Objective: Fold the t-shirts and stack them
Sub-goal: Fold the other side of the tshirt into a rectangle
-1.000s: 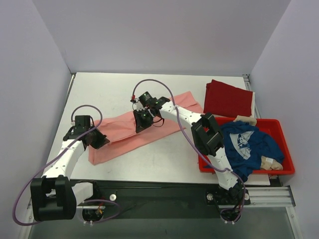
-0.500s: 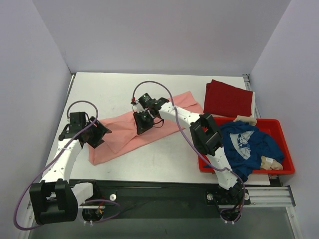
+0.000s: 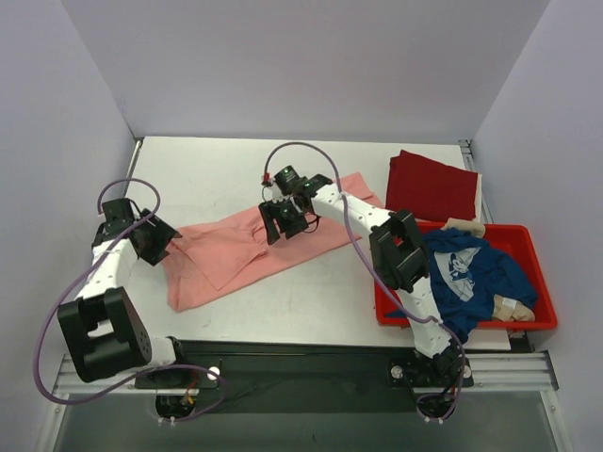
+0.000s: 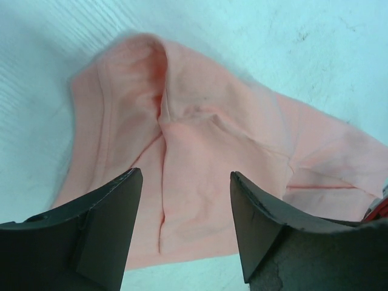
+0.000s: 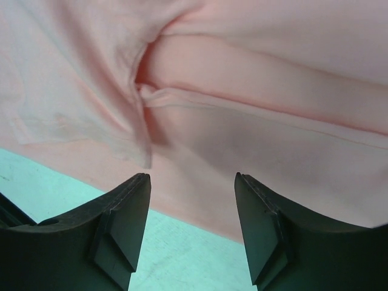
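Observation:
The salmon-pink t-shirt point(image 3: 245, 250) lies as a long rumpled band across the table, its left end loosely folded over. My left gripper point(image 3: 158, 242) hovers at that left end, open and empty; in its wrist view the fingers point(image 4: 115, 206) frame the pink cloth point(image 4: 200, 157). My right gripper point(image 3: 285, 226) hangs over the band's middle, also open, with pink cloth point(image 5: 254, 115) beneath its fingertips point(image 5: 136, 200). A folded dark red t-shirt point(image 3: 429, 186) lies at the back right. The navy blue t-shirt point(image 3: 466, 273) is crumpled in the red tub point(image 3: 528, 325).
The red tub stands at the table's right front edge and also holds tan cloth point(image 3: 513, 306). Purple-grey walls close in the table on the left, back and right. Bare white table point(image 3: 207, 174) lies behind the pink shirt.
Both grippers have opened and let go of the pink shirt. The left arm has drawn back to the left; the right gripper has moved slightly to the right. The shirt's left end now lies folded over.

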Controlling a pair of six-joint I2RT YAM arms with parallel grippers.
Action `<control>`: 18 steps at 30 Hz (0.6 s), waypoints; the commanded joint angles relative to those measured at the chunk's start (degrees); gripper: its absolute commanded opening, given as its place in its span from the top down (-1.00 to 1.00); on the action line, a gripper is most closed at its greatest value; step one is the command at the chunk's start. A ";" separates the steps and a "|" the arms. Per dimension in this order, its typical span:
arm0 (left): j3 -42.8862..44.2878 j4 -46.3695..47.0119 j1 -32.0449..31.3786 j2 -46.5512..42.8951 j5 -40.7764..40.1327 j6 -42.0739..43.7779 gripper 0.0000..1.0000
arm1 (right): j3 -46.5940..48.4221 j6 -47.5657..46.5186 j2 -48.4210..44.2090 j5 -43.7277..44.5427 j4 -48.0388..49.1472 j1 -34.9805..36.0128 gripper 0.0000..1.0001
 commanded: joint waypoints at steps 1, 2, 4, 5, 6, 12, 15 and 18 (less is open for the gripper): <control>3.40 6.93 1.11 3.47 -0.30 1.32 -0.38 | 0.64 -0.82 -6.73 4.16 -1.94 -4.77 -0.16; 3.58 7.38 1.38 4.36 -0.83 1.32 -0.35 | 0.73 -0.56 -6.91 4.25 -1.94 -5.73 -0.16; 4.02 8.52 1.47 6.55 -0.92 1.67 -0.21 | 0.46 0.23 -7.08 4.25 -1.94 -8.63 -0.16; 4.46 8.70 1.47 7.17 -1.44 1.84 -0.18 | 0.29 0.50 -7.52 4.34 -1.94 -9.60 -0.16; 4.63 8.96 1.55 7.87 -1.53 1.93 -0.12 | -0.24 0.59 -7.70 4.43 -2.02 -11.17 -0.16; 5.25 11.95 1.55 12.62 -2.41 2.11 0.10 | 0.19 0.41 -7.88 5.83 -1.85 -15.14 -0.16; 6.30 12.48 1.47 14.99 -2.33 2.02 0.11 | 2.04 0.68 -6.47 6.27 -1.85 -16.81 -0.16; 6.39 14.41 1.55 17.01 -2.06 1.06 0.11 | 3.89 0.59 -4.45 6.71 -1.85 -18.13 -0.16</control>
